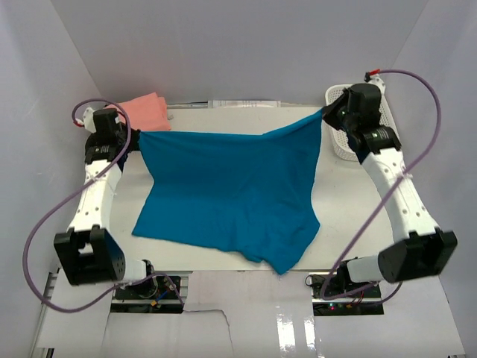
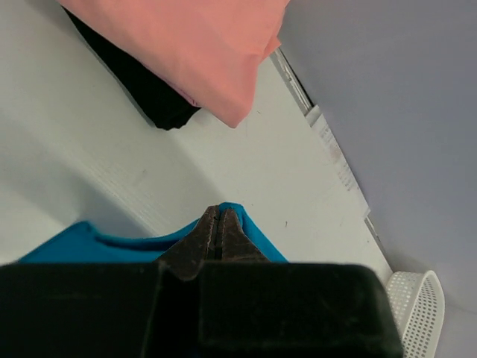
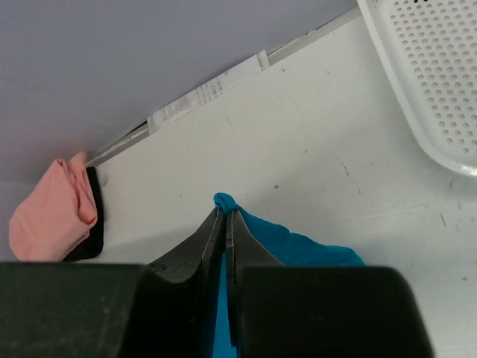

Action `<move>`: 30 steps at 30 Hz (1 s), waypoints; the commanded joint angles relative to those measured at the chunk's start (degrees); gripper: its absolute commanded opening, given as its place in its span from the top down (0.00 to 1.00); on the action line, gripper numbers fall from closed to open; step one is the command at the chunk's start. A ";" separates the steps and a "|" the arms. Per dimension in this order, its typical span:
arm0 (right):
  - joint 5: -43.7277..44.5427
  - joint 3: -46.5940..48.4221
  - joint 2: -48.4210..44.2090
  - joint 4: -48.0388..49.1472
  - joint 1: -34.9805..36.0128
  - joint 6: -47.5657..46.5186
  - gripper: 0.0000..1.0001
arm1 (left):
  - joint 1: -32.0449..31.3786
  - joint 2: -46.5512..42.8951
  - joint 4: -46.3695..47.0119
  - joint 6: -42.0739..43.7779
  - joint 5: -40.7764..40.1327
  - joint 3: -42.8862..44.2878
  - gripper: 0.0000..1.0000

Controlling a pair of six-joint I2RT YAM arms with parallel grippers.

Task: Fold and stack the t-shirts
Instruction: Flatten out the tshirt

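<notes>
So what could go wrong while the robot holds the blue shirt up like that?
1. The left tool and right tool each pinch only a tiny corner of the blue t-shirt, so the cloth might slip out.
2. The shirt's low corner lies at the front edge of the table, so it may slide off or bunch up.
3. The left tool is close to the pink t-shirt and could bump it.

One top view, two wrist views.
Top camera looks down from behind the arms [image 1: 97, 194]; wrist cameras sit close behind the fingers [image 2: 203, 237], both seeing blue shirt [image 2: 74, 242] at the tips, pink shirt [image 3: 48, 205] and basket [image 3: 425, 82] beyond.
</notes>
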 commanded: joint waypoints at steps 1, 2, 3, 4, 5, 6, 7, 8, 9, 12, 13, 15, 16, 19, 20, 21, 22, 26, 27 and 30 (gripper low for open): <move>-2.16 7.79 9.25 8.81 -0.91 -3.93 0.92 | -0.35 8.58 6.03 -0.48 0.91 6.93 1.00; -2.96 11.90 11.47 8.72 -1.00 -4.37 0.92 | -0.44 10.72 6.12 -0.48 1.09 10.08 1.00; -3.66 13.51 13.40 8.81 -1.09 -4.64 0.92 | -0.52 12.66 6.38 -0.56 1.27 11.24 1.00; -4.45 15.00 17.34 8.81 -1.26 -5.25 0.92 | -0.61 14.50 6.91 -0.91 1.44 11.86 1.00; -5.15 17.28 19.20 8.89 -1.44 -5.26 0.92 | -0.79 17.57 8.13 -1.09 1.79 12.30 1.00; -5.77 18.08 20.88 9.07 -1.61 -5.43 0.92 | -0.96 18.81 8.93 -1.27 1.71 12.66 1.00; -6.91 18.61 22.55 9.68 -1.70 -5.78 0.92 | -1.05 19.96 9.89 -1.35 1.45 12.49 1.00; -7.09 18.88 25.35 10.21 -1.70 -6.13 0.92 | -1.05 22.14 11.29 -1.70 1.36 12.22 1.00; -7.53 19.14 26.68 11.26 -1.79 -6.31 0.92 | -1.14 23.21 11.57 -1.97 1.27 12.13 1.00; -9.99 19.93 32.04 13.63 -1.97 -6.49 0.92 | -1.40 27.42 12.80 -3.20 0.04 12.05 1.00; -12.69 20.29 34.84 14.42 -2.06 -6.66 0.92 | -1.49 28.31 13.24 -3.37 0.04 12.13 1.00; -15.60 22.38 39.32 15.57 -2.06 -6.66 0.92 | -1.67 31.29 13.77 -3.11 0.39 13.44 1.00; -17.01 23.36 40.74 16.10 -2.06 -6.84 0.92 | -1.76 32.00 13.77 -2.85 0.30 13.97 1.00; -20.35 27.04 45.66 16.80 -2.06 -7.19 0.92 | -2.02 33.76 14.12 -1.80 -0.66 15.20 1.00; -20.71 28.10 46.64 16.54 -2.06 -7.28 0.92 | -2.02 33.94 14.47 -1.53 -0.75 15.47 1.00; -20.89 29.07 47.43 16.02 -2.06 -7.45 0.92 | -2.02 34.03 14.64 -0.75 -0.84 15.82 1.00; -20.89 30.30 48.57 15.14 -2.06 -7.46 0.92 | -2.11 34.47 14.91 -0.22 -1.02 16.17 1.00; -20.72 29.35 49.02 14.96 -2.06 -7.46 0.92 | -2.11 35.26 14.56 1.54 -1.19 18.63 1.00; -20.63 28.91 48.84 14.96 -2.06 -7.37 0.92 | -2.11 35.26 14.65 1.55 -1.11 18.64 1.00; -19.75 26.72 47.70 14.96 -2.06 -7.72 0.92 | -2.11 35.35 14.73 1.90 -0.76 18.99 1.00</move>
